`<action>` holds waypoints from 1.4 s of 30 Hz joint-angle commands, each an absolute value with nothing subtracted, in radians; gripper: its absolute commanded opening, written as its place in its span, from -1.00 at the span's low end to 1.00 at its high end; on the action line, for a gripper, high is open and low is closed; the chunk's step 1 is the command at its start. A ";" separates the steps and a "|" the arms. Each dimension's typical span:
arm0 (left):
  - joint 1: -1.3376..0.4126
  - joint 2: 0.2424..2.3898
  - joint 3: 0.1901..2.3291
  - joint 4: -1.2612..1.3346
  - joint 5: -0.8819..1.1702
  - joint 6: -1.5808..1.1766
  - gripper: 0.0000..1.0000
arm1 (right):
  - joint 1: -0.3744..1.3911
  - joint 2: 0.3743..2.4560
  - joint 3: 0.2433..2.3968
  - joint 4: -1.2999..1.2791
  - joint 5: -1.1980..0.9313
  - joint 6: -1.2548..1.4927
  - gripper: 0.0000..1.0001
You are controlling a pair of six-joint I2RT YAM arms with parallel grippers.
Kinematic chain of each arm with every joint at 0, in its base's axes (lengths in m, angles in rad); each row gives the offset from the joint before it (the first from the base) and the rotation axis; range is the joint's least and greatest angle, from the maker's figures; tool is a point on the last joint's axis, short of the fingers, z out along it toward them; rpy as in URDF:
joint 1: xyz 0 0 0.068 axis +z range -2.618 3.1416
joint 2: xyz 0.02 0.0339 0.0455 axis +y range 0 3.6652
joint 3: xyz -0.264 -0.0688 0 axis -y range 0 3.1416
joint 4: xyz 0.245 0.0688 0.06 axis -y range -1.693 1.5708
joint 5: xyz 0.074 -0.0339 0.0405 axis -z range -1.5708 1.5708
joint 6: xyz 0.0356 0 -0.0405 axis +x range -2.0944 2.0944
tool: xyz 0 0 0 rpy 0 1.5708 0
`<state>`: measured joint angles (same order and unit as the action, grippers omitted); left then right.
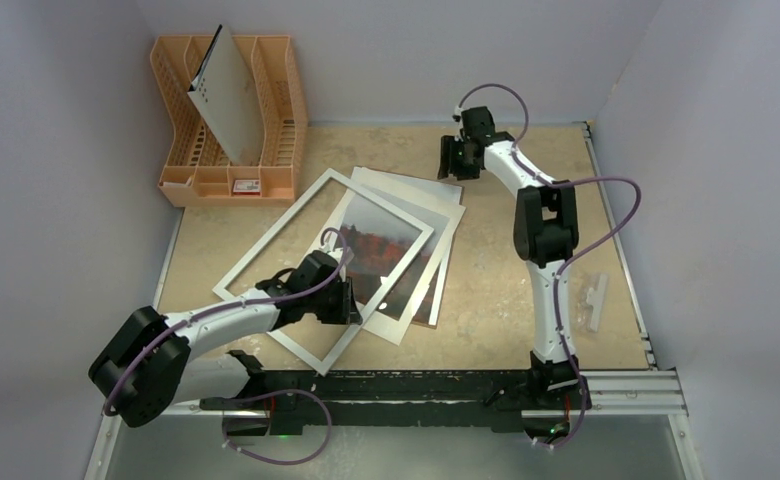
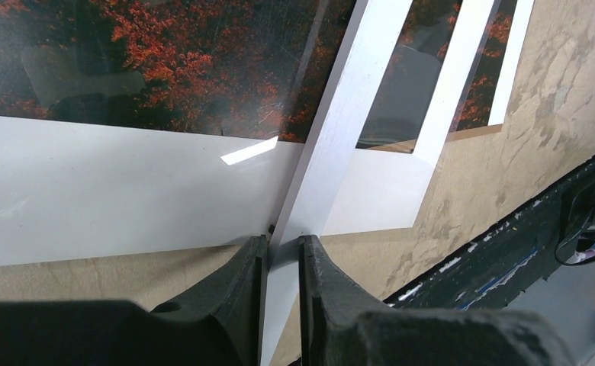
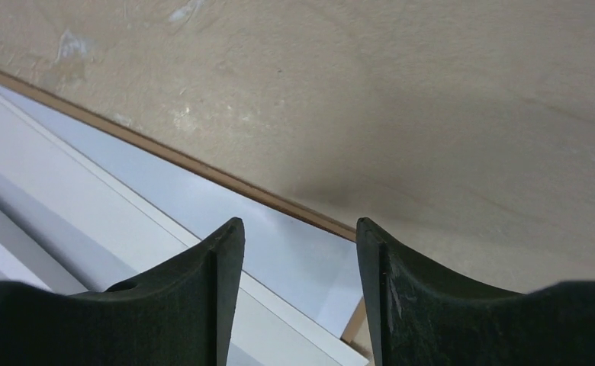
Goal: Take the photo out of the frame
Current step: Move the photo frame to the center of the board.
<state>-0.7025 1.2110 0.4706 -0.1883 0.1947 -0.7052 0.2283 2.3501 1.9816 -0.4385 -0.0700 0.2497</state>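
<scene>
L gripper (image 2: 283,248) pinches frame (image 2: 340,130) border | R gripper (image 3: 300,229) spread, holds nothing | photo (image 2: 172,53) flat on table (image 1: 506,290), partly under offset frame | todo: get photo fully clear, not yet out

Item counts on the tabletop: robot parts come in twos, loose items mostly in ones.
2 arms: left arm (image 1: 221,322), right arm (image 1: 544,235). 2 grippers: left gripper (image 2: 283,242), right gripper (image 3: 300,229), two fingers each. 1 frame (image 1: 273,231), white border. 1 photo (image 1: 378,245), red-orange foliage. white sheets (image 1: 421,195) under the frame: at least 2 edges show, exact count unclear. 1 orange rack (image 1: 276,110), with 1 grey-white board (image 1: 228,100) in it. 1 small white piece (image 1: 596,300) at the right side. 1 table (image 1: 496,290).
</scene>
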 commanded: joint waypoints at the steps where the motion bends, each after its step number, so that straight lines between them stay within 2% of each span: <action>1: -0.698 1.227 0.489 -0.215 0.160 -0.700 -1.00 | 0.229 2.438 2.085 -0.475 -0.254 0.154 0.17; 4: -0.699 1.230 0.500 -0.223 0.166 -0.698 -1.00 | 0.247 2.523 2.213 -0.567 -0.306 0.122 0.16; 6: -0.699 1.225 0.504 -0.231 0.160 -0.696 -1.00 | 0.257 2.536 2.211 -0.587 -0.345 0.098 0.08; 11: -0.699 1.217 0.507 -0.251 0.154 -0.691 -1.00 | 0.259 2.446 2.064 -0.546 -0.421 0.085 -0.16; 17: -0.701 1.223 0.506 -0.245 0.155 -0.687 -1.00 | 0.258 2.367 2.014 -0.607 -0.429 0.039 -0.35; 21: -0.701 1.227 0.505 -0.247 0.156 -0.678 -1.00 | 0.255 2.322 1.943 -0.615 -0.473 0.022 -0.56; 23: -0.700 1.228 0.502 -0.247 0.153 -0.675 -1.00 | 0.256 2.301 1.916 -0.653 -0.491 -0.009 -0.60; 31: -0.698 1.244 0.500 -0.237 0.149 -0.667 -1.00 | 0.246 2.116 1.661 -0.674 -0.457 -0.029 -0.89; 39: -0.699 1.285 0.510 -0.209 0.154 -0.655 -1.00 | 0.245 1.900 1.451 -0.634 -0.458 0.023 -1.00; 42: -0.699 1.296 0.516 -0.208 0.151 -0.649 -1.00 | 0.243 1.852 1.418 -0.620 -0.385 0.063 -1.00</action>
<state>-0.7025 1.2552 0.5114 -0.2153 0.2230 -0.6884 0.2287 1.9156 1.4662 -0.5694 -0.3832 0.0021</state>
